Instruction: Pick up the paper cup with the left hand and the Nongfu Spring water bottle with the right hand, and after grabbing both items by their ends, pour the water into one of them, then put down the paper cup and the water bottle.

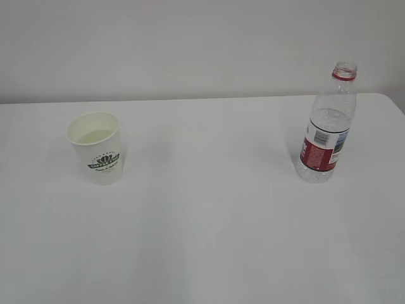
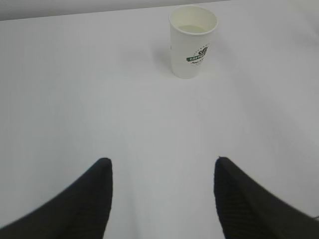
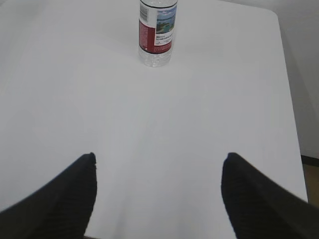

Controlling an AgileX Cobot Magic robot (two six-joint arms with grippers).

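White paper cup [image 2: 193, 41] upright at 12–1 o'clock from open left hand [image 2: 162, 172]; water bottle [image 3: 158, 31] upright at 12 from open right hand [image 3: 159, 167]. Both hands empty, well apart from targets.

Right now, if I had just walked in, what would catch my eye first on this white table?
Probably the clear water bottle standing upright and capless on the right of the table, its red-and-white label bright against all the white. Next, the small paper cup with a green logo, upright on the left, well apart from the bottle, with some liquid inside. In each wrist view, two dark fingers stand spread wide, holding nothing.
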